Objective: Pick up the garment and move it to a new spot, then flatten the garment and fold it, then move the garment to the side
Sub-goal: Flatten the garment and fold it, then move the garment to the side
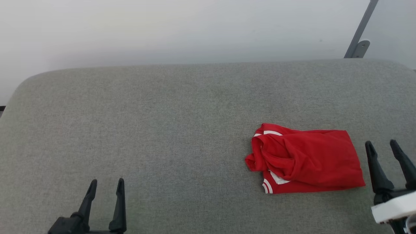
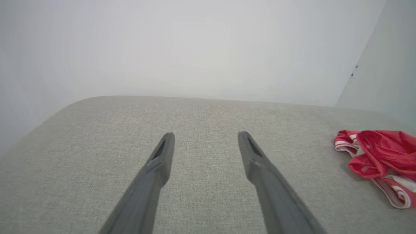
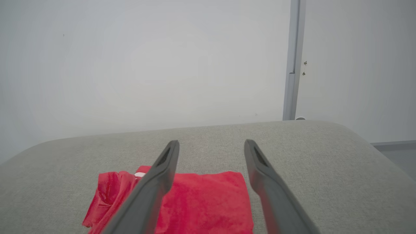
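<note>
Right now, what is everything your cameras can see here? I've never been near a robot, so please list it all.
garment: one, red with white striped trim, lying bunched on the right part of the padded surface, apart from both grippers.
padded surface: one, grey fabric, spanning the head view.
wall: one, pale grey-white, behind the surface.
metal strut: one, grey, slanting at the upper right.
left gripper: one, dark, two fingers, open, lower left over bare fabric.
right gripper: one, dark, two fingers, open, lower right, just right of the garment.
</note>
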### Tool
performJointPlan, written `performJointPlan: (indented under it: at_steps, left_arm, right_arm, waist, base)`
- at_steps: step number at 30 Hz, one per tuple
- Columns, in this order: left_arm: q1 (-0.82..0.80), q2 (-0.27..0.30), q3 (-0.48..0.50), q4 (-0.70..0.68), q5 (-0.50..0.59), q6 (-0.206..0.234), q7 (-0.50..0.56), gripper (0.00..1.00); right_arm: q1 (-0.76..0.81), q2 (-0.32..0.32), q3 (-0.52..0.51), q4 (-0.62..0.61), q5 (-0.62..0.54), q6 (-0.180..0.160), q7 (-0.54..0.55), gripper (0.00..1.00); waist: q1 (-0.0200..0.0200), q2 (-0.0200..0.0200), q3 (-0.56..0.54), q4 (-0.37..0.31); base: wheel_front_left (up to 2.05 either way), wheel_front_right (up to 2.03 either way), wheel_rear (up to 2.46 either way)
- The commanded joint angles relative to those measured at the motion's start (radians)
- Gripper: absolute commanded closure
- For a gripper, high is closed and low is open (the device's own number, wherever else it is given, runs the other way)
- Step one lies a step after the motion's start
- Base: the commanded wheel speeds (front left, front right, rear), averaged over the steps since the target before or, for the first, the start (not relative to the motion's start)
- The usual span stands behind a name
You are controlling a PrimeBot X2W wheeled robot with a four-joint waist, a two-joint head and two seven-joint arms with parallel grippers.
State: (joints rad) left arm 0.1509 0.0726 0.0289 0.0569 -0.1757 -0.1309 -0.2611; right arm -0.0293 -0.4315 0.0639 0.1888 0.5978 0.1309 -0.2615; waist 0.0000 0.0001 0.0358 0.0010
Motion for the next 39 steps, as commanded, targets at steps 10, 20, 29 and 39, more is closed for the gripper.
performJointPlan:
  at_steps: [10,20,29,39]
  left_arm:
    - [0.01,-0.006,-0.012,-0.042,0.003,0.001,-0.005,0.0]
    - [-0.059,-0.009,-0.037,-0.041,-0.005,0.001,-0.005,0.0]
    - [-0.223,-0.012,-0.086,-0.026,-0.005,0.001,-0.005,0.0]
    - [-0.298,-0.02,-0.117,0.002,-0.013,0.001,-0.005,0.0]
  right_arm:
    - [0.059,0.034,-0.081,-0.082,-0.052,0.0,0.024,0.0]
    - [-0.028,-0.01,-0.093,-0.077,-0.094,0.0,0.206,0.0]
    - [-0.205,-0.221,0.042,-0.044,-0.021,0.0,0.587,0.0]
    - [-0.257,-0.3,0.141,-0.036,0.184,-0.001,0.976,0.0]
  waist:
    - [0.0,-0.0001,0.029,0.02]
    - [0.0,-0.0001,0.108,0.018]
    - [0.0,-0.0001,0.278,0.023]
    - [0.0,-0.0001,0.355,0.037]
  base:
    - [0.0,0.0,0.0]
    - [0.0,0.0,0.0]
    - [0.0,0.0,0.0]
    - [0.0,0.0,0.0]
